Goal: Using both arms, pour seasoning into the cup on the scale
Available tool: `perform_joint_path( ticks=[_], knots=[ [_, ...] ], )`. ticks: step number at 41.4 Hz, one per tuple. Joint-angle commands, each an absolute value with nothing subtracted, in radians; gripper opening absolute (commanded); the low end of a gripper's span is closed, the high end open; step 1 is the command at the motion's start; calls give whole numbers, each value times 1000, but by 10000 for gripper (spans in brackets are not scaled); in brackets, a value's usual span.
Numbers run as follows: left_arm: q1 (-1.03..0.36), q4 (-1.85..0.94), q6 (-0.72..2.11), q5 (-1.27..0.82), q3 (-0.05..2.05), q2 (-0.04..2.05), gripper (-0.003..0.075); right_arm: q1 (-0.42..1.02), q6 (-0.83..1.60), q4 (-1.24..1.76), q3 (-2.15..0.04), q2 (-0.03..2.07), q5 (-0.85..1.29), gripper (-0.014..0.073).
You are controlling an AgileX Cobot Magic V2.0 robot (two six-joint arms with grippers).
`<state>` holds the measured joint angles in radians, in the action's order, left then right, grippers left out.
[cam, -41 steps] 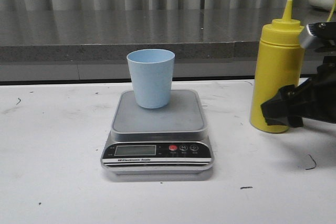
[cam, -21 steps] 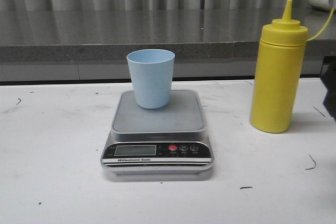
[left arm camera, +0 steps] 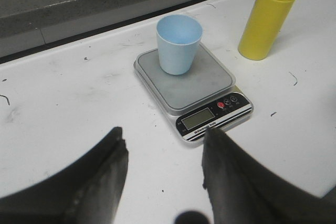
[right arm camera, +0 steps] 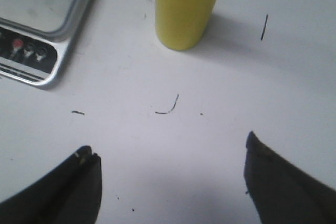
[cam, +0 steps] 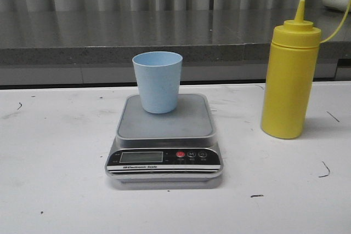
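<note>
Currently the right fingers are spread wide, the left ones partly open, and both hold nothing. Ahead of the left fingers [left arm camera: 163,177], well apart from them, the pale blue cup [left arm camera: 178,43] stands upright on the steel platform of the scale [left arm camera: 191,85], toward its far side. The yellow seasoning bottle [cam: 289,75] stands upright on the white bench [cam: 55,179], well beyond the gap between the right fingers [right arm camera: 173,182], near the scale's corner. Its LCD reading appears blank, though it is too small to read.

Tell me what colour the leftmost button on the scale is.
Red; the leftmost button on the scale shows best in the front view.
</note>
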<state>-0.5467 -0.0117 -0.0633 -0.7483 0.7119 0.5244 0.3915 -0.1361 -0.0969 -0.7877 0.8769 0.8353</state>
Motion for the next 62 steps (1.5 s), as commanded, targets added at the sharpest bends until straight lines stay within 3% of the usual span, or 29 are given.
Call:
perform_joint_path(
  ticks=[1, 14, 26, 31, 41, 47, 53, 62],
  knots=[
    [-549, -18, -70, -677, 739, 528, 334, 396, -75, -58, -819, 786, 799, 573],
    [-549, -18, -70, -677, 739, 528, 334, 396, -39, 15, -753, 569, 811, 573],
    [-549, -18, -70, -677, 739, 528, 334, 396, -39, 0, -752, 534, 818, 568],
    [-549, -18, -70, -677, 739, 528, 334, 396, -39, -14, -752, 534, 806, 468],
    [-549, -18, -70, -677, 739, 528, 325, 396, -39, -15, -752, 534, 798, 70],
    [-549, -18, -70, -679, 739, 528, 167, 396, -39, -15, -752, 534, 798, -95],
    [-549, -18, -70, -681, 739, 528, -19, 396, -39, -16, -752, 534, 798, -117],
    [-549, -18, -70, -681, 739, 528, -20, 396, -39, -16, -752, 535, 813, -117]
  ],
)
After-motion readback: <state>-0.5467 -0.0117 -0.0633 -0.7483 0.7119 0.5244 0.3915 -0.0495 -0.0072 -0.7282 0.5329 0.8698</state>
